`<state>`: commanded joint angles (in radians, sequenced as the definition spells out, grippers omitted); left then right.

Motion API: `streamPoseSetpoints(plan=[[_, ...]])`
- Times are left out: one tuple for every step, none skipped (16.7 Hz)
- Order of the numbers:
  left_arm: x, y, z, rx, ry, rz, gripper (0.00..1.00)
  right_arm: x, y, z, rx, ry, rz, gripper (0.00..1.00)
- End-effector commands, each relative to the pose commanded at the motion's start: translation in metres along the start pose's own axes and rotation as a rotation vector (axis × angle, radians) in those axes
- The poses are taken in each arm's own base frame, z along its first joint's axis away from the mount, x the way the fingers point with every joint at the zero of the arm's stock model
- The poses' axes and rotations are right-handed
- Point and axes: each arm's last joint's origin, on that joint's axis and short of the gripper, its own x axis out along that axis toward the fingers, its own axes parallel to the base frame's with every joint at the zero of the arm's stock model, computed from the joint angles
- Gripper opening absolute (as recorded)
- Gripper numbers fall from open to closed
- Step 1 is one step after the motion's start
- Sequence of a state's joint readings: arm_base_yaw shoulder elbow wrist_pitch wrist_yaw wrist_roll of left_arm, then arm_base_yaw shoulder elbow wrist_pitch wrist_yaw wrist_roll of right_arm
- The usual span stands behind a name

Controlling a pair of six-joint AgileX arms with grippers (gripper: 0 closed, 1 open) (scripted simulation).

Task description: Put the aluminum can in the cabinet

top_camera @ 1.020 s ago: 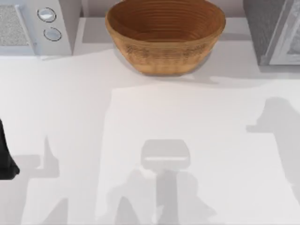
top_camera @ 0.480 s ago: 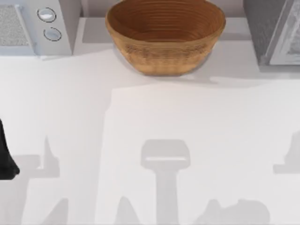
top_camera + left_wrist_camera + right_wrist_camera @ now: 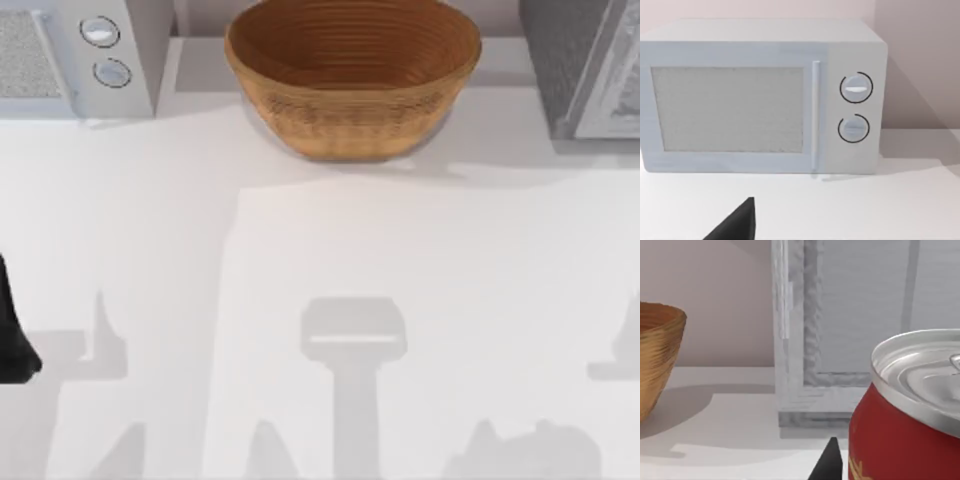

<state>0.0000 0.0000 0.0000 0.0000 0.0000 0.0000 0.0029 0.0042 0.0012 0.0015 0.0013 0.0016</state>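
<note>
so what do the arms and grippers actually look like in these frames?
Little of them is in frame. The left arm is a matte black, pointed wedge at the left edge in the top view. The left wrist view catches a black pointed finger; the right wrist view a similar black wedge-shaped finger. No cables or markings visible.

Scene evenly and brightly lit; soft grey shadows cast across the counter (image 3: 300, 250). Mild blur noted throughout; no glare.

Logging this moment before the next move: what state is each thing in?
aluminum can: upright, unopened, by the right gripper, well short of the cabinet
cabinet: door shut
microwave: door shut
wicker bowl: upright, nothing visible inside
left hand: near the microwave, apart from it
</note>
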Motion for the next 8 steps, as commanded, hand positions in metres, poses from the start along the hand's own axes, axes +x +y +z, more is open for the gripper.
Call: streamPoseSetpoints(plan=[[0.000, 0.000, 0.000, 0.000, 0.000, 0.000, 1.00, 0.000, 0.000, 0.000, 0.000, 0.000, 0.000, 0.00], [0.000, 0.000, 0.000, 0.000, 0.000, 0.000, 1.00, 0.000, 0.000, 0.003, 0.001, -0.002, -0.001, 0.00], [0.000, 0.000, 0.000, 0.000, 0.000, 0.000, 1.00, 0.000, 0.000, 0.008, 0.003, -0.004, -0.001, 0.00], [0.000, 0.000, 0.000, 0.000, 0.000, 0.000, 1.00, -0.001, 0.001, 0.016, 0.003, -0.005, 0.000, 0.00], [0.000, 0.000, 0.000, 0.000, 0.000, 0.000, 1.00, -0.001, 0.001, 0.027, 0.003, -0.005, 0.001, 0.00], [0.000, 0.000, 0.000, 0.000, 0.000, 0.000, 1.00, 0.000, 0.002, 0.041, 0.002, -0.005, 0.001, 0.00], [0.000, 0.000, 0.000, 0.000, 0.000, 0.000, 1.00, 0.000, 0.002, 0.057, 0.002, -0.008, 0.002, 0.00], [0.000, 0.000, 0.000, 0.000, 0.000, 0.000, 1.00, 0.001, 0.003, 0.076, 0.001, -0.014, 0.001, 0.00]])
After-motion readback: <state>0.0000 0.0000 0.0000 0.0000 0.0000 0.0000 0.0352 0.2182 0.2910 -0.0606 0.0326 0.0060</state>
